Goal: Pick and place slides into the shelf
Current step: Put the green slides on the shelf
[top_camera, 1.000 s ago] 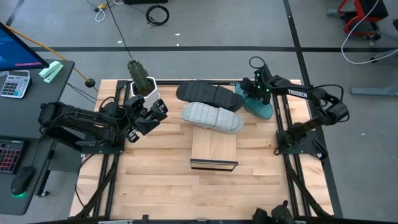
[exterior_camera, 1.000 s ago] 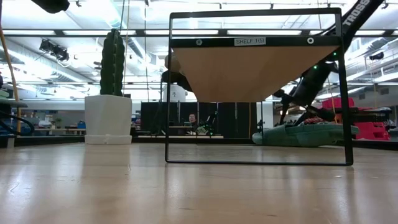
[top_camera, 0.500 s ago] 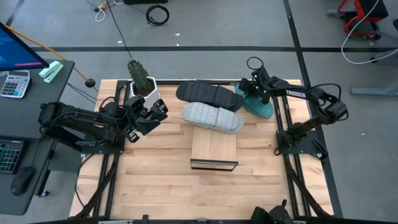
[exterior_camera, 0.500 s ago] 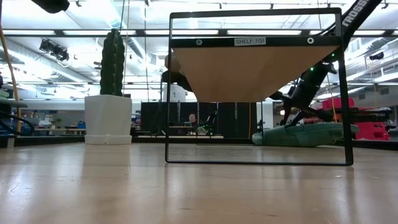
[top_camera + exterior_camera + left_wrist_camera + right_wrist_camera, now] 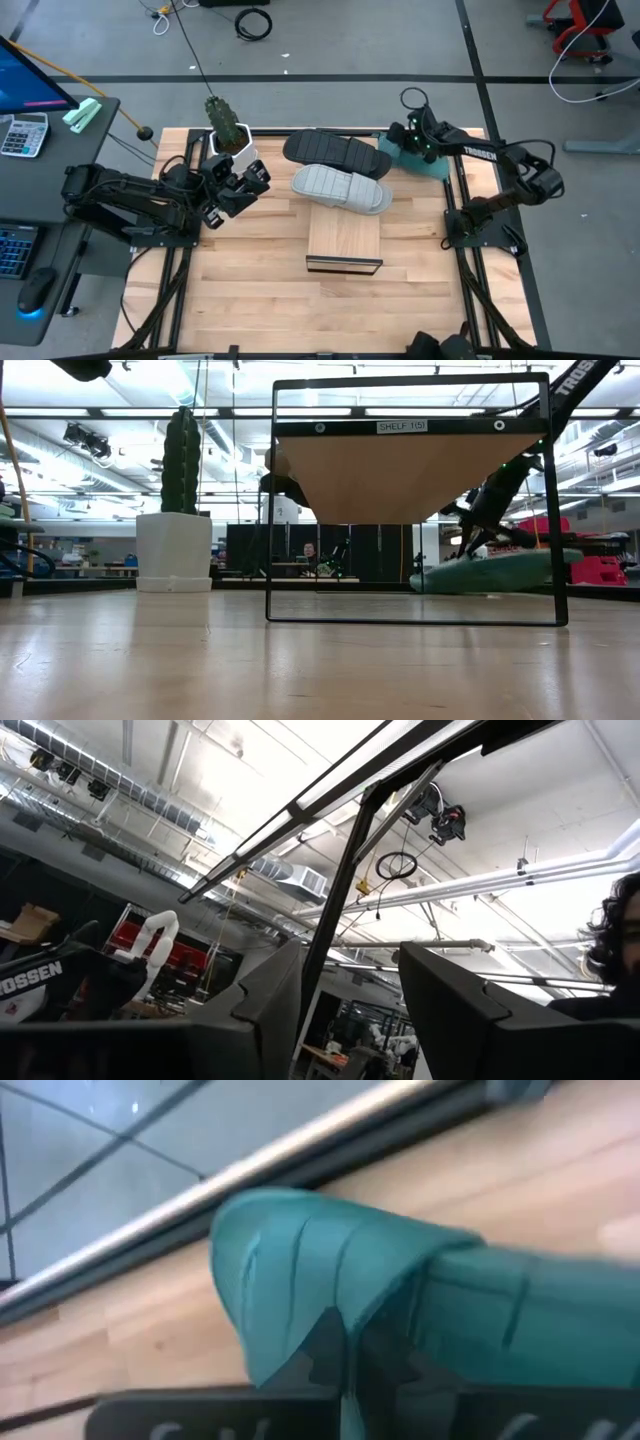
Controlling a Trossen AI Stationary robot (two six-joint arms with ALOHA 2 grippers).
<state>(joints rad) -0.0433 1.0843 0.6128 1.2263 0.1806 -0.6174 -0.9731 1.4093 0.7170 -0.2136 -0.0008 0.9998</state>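
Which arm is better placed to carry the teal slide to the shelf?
Right. Its gripper is shut on the teal slide, one end tilted up. The left gripper sits by the plant, holding nothing.

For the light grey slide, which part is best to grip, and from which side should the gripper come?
Probably the ribbed strap of the light grey slide, taken from above: the slide lies flat with the strap arching up, so one finger could slip under it. The black slide crowds its far side.

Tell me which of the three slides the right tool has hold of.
The teal slide, at the table's far right corner; the right tool grips its strap. The black slide and grey slide lie untouched.
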